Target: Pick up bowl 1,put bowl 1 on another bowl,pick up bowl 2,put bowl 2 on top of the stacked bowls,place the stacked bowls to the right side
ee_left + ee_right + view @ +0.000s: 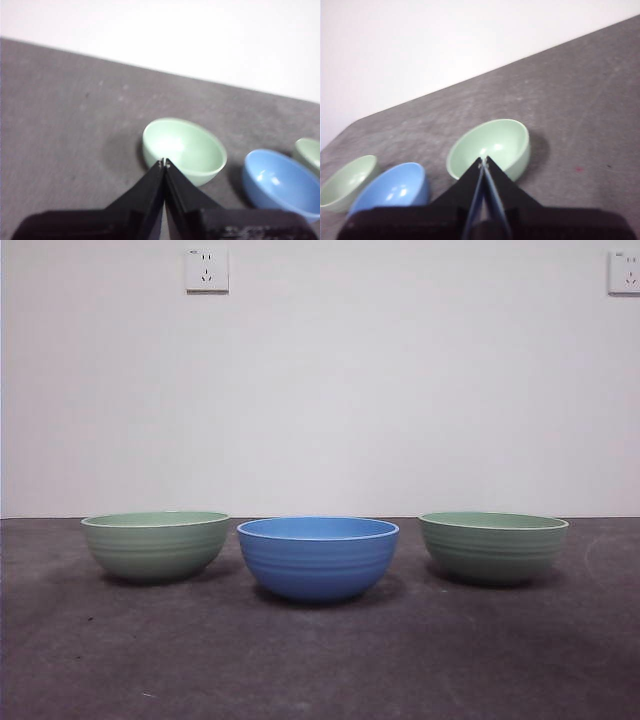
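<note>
On my front view, three bowls stand in a row across the middle of the frame on the dark grey table, all upright and apart from one another. The blue bowl sits at centre, slightly lower in the frame than the rest. A pale green bowl is at centre left, and a second pale green bowl at centre right. Two wall sockets show along the top edge; I see no arm here.

On my left wrist view, the left gripper has its jaws pressed together with nothing between them, tips over the near rim of a green bowl; the blue bowl is at lower right.

On my right wrist view, the right gripper is likewise closed and empty, tips over the other green bowl, with the blue one at lower left.
</note>
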`<state>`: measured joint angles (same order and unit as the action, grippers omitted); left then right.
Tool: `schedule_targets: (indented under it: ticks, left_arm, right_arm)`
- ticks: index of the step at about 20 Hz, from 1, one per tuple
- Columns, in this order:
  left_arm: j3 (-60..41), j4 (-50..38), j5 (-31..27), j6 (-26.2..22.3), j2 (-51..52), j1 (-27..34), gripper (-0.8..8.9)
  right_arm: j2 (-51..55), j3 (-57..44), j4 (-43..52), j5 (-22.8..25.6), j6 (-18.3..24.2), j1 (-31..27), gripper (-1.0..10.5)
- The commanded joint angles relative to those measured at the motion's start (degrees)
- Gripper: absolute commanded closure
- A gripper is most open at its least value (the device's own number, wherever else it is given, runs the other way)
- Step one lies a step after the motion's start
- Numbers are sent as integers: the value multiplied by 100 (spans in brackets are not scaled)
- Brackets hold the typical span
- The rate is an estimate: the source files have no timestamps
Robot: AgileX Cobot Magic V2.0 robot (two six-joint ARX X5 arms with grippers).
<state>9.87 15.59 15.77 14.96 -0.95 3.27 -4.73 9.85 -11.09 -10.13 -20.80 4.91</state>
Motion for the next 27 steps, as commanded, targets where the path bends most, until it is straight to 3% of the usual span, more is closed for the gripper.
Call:
schedule_targets:
  ticks: [1,8,16,22,27]
  left_arm:
    - [363,275,142,92,-197,20,821]
    - [1364,984,1200,-92,-1025,20,821]
    - [2588,2361,2404,-1086,-2181,13,821]
    - [3268,3495,2697,-1740,-2693,-42,821]
    - [3541,4162,2621,-2149,-2900,-98,821]
  right_arm:
    - [-308,413,-293,-92,-52,9,958]
    - [-1368,1827,-1700,-728,728,15,958]
    - [-2662,3558,-3880,-1576,2022,15,958]
    - [-3239,4306,-5243,-1698,2771,20,958]
    - [-3348,4413,-5563,-1687,2924,20,958]
